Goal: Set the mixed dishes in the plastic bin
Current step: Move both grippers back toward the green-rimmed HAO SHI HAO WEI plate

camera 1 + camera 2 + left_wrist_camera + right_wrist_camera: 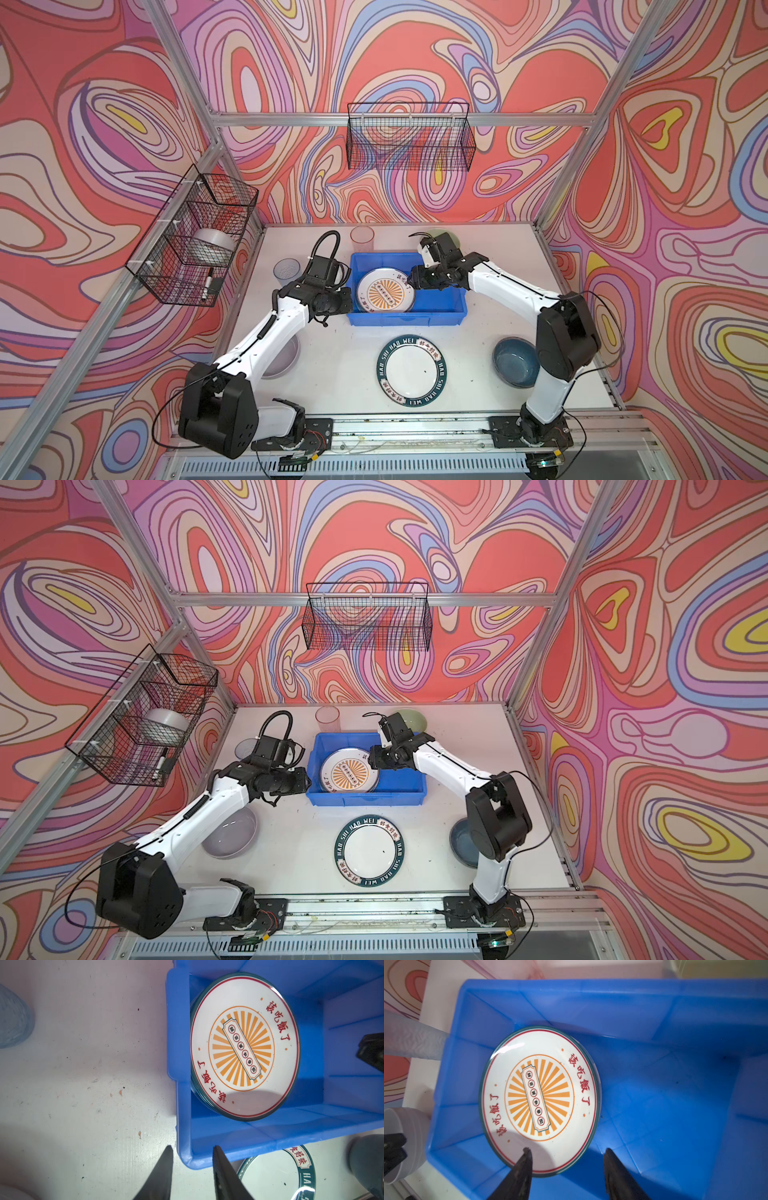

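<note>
The blue plastic bin [415, 320] [374, 800] holds a white plate with an orange sunburst [386, 291] [539, 1095], leaning on its left wall. My left gripper [348, 300] [193, 1148] is open, its jaws straddling the bin's near left corner. Open too, my right gripper [411, 276] [566, 1150] hovers over the plate's right edge. On the table lie the lettered plate [411, 372], dark blue bowl [513, 361], grey bowl [230, 839], pale green bowl [411, 721], pink tumbler [362, 239] and blue tumbler [286, 270].
A black wire basket [191, 237] on the left wall holds a white tape roll [212, 245] and a marker. Another wire basket [409, 139] hangs on the back wall. The left arm passes over the grey bowl, the right arm over the dark blue bowl.
</note>
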You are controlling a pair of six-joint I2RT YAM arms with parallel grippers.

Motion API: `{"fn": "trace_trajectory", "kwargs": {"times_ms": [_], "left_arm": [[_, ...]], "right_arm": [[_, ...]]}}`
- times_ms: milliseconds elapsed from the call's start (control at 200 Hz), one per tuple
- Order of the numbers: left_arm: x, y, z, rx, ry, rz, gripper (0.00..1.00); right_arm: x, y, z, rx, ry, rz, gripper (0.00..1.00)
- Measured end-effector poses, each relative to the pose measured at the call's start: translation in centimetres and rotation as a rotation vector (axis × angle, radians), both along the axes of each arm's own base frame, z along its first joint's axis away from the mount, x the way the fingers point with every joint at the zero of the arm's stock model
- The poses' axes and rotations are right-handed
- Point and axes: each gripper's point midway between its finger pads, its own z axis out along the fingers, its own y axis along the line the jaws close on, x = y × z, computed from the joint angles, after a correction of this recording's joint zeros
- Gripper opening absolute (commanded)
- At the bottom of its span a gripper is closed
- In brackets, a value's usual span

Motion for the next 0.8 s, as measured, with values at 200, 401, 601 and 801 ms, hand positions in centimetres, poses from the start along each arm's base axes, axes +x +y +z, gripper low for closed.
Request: {"fn": "trace_trajectory", "kwargs": {"times_ms": [200,401,601,801], "left_arm": [[-1.1,-0.3,1.5,-0.021,-0.025,-0.046,0.57],[-2.9,-0.5,2.2,-0.066,-0.044,-0.078,0.6],[-5.4,-0.7,1.9,-0.082,-0.035,-0.101,0.55],[-8.8,-2.8,-0.1,-0.091,0.018,-0.174,0.51]], "right_arm": [[-2.7,-1.7,3.1,0.023,-0.055,0.0,0.59],[-6.4,-3.1,2.5,0.041,-0.02,0.028,0.59],[-10.1,-5.0,2.3,0.064,0.0,0.02,0.57],[-13.8,-6.5,0.5,0.092,0.044,0.011,0.53]]}}
